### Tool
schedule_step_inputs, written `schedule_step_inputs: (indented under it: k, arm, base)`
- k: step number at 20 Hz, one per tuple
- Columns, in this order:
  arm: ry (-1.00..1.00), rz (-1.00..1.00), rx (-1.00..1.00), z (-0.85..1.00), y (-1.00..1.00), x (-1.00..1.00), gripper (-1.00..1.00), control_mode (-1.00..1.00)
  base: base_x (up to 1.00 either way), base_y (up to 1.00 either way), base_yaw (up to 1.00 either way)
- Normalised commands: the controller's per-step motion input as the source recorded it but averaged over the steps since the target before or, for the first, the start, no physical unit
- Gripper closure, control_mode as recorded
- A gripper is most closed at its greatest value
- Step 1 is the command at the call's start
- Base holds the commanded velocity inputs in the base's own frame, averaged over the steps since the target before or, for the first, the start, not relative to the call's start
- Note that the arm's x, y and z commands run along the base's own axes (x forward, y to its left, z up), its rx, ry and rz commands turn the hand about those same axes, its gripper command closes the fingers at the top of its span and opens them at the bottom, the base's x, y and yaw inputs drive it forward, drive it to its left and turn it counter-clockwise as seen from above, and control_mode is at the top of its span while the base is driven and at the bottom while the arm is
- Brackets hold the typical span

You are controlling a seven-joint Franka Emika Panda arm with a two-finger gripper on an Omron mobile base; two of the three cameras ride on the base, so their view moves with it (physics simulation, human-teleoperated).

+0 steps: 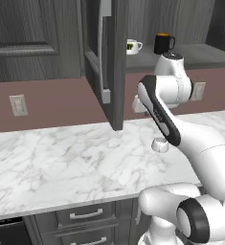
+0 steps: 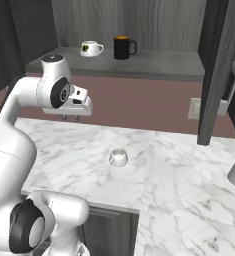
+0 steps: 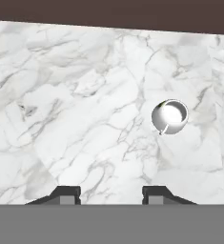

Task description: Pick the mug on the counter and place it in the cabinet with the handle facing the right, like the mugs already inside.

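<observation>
The small white mug (image 3: 169, 116) stands upright on the marble counter (image 3: 85, 95), right of centre in the hand view, with a trace of its dark green patch on the rim side. The same mug (image 2: 118, 157) sits alone out in the middle of the counter (image 2: 179, 175). My gripper (image 2: 71, 118) hangs high above the slab, left of the mug, pointing down. Its fingertips (image 3: 66, 193) are spread wide, open and holding nothing. In the open cabinet (image 2: 159, 62) a white mug (image 2: 91, 48) and a black orange-rimmed mug (image 2: 123, 48) stand side by side. My forearm partly covers the counter mug (image 1: 160, 144).
The open cabinet door (image 1: 111, 62) swings out over the counter (image 1: 61, 162), and its edge (image 2: 216, 70) hangs at the right. Wall outlets (image 1: 18, 105) (image 2: 194, 108) sit on the brown backsplash. Grey drawers (image 1: 85, 214) lie under the slab.
</observation>
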Motion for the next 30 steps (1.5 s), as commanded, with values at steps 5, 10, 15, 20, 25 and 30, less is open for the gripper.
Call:
schedule_step_inputs:
  k: [5,10,15,20,25,30]
  arm:
    - [-0.01,-0.01,0.0,0.0,0.0,-0.25,-1.0,-1.0]
    - [-0.22,-0.1,-0.02,-0.25,-0.02,-0.49,-1.0,-1.0]
    - [-0.22,-0.27,-0.12,-0.77,-0.05,-0.38,-1.0,-1.0]
    - [-0.04,-0.32,-0.02,-0.72,-0.15,-0.41,-1.0,-1.0]
    - [0.01,-0.27,0.09,-0.46,-0.1,-0.27,-1.0,-1.0]
    - [0.02,-0.16,0.09,-0.41,-0.28,0.06,-1.0,-1.0]
  base:
    - [0.0,0.0,0.0]
    - [0.0,0.0,0.0]
    - [0.0,0.0,0.0]
    - [0.0,0.0,0.0]
    - [0.0,0.0,0.0]
    - [0.0,0.0,0.0]
